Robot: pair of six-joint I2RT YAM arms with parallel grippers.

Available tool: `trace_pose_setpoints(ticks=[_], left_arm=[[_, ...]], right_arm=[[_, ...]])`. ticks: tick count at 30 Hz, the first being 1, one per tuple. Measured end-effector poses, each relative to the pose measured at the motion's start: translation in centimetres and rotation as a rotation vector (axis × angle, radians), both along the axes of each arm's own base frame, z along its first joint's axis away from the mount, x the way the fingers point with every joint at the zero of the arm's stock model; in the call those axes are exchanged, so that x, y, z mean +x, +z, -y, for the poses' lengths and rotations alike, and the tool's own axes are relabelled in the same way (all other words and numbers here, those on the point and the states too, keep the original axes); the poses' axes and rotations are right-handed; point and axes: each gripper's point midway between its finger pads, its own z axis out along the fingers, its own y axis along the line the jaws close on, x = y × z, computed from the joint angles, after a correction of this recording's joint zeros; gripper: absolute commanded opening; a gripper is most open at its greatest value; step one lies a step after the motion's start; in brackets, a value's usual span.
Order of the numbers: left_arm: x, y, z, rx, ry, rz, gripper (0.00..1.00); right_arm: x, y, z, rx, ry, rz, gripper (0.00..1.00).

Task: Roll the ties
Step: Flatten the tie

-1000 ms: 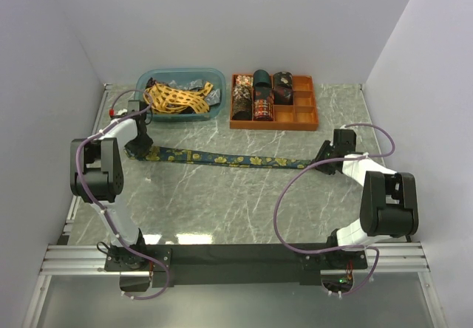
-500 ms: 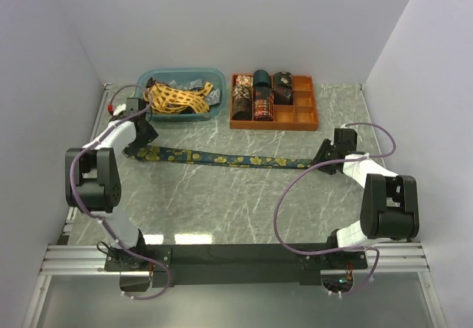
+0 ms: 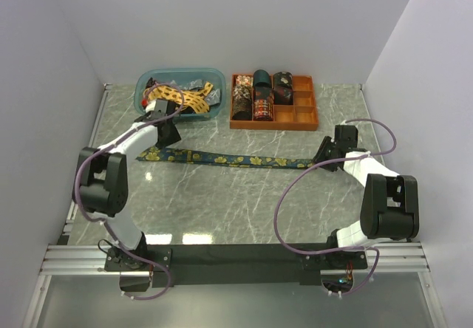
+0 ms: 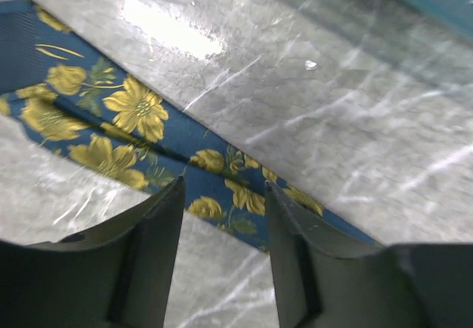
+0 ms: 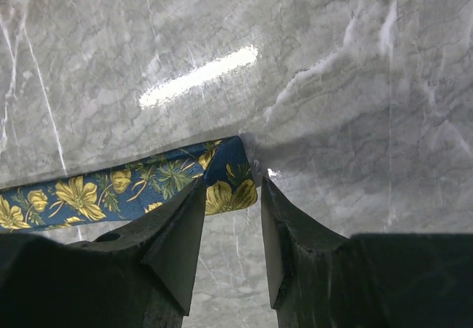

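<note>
On the marble table [image 3: 222, 202]: a navy tie [image 3: 229, 159] with yellow flowers lies flat and stretched out, running left to right between the two arms
Tie's wide end: at the left, just in front of the teal bin [image 3: 216, 74]
Tie's narrow end: at the right, under the right arm's wrist
Left gripper [image 3: 167, 132]: over the tie near its wide end, jaws parted and holding nothing
Left wrist view: the flowered cloth crosses the table slantwise beneath the gap between the two dark fingers [image 4: 151, 243]; whether they touch the fabric cannot be told
Right gripper [image 3: 325, 155]: at the tie's narrow tip, jaws apart, nothing pinched
Right wrist view: the tip of the tie lies in the gap between the fingers [image 5: 174, 250], the rest passing behind the left one
Teal bin, contents: a loose heap of ties, a yellow tie [image 3: 177, 99] with dark lattice on top
Orange tray [image 3: 304, 112]: just beside the bin on its right, divided into compartments
Rolled ties [image 3: 262, 110]: standing in the tray's left and middle compartments
</note>
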Motion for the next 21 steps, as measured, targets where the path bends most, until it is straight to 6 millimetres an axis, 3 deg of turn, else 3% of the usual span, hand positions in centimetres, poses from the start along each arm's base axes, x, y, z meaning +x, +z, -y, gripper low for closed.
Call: trace_pose_setpoints(ticks=[8, 16, 21], left_arm=[[-0.4, -5.4, 0.0, 0.024, -0.017, -0.127, 0.45], [-0.4, -5.6, -1.1, 0.067, -0.008, -0.130, 0.40], [-1.5, -5.5, -4.8, 0.117, 0.063, -0.146, 0.47]], right_arm=[[-0.1, 0.0, 0.2, -0.011, 0.001, -0.006, 0.43], [-0.5, -0.2, 0.2, -0.025, 0.012, -0.022, 0.43], [-0.5, 0.0, -0.2, -0.034, 0.041, -0.017, 0.45]])
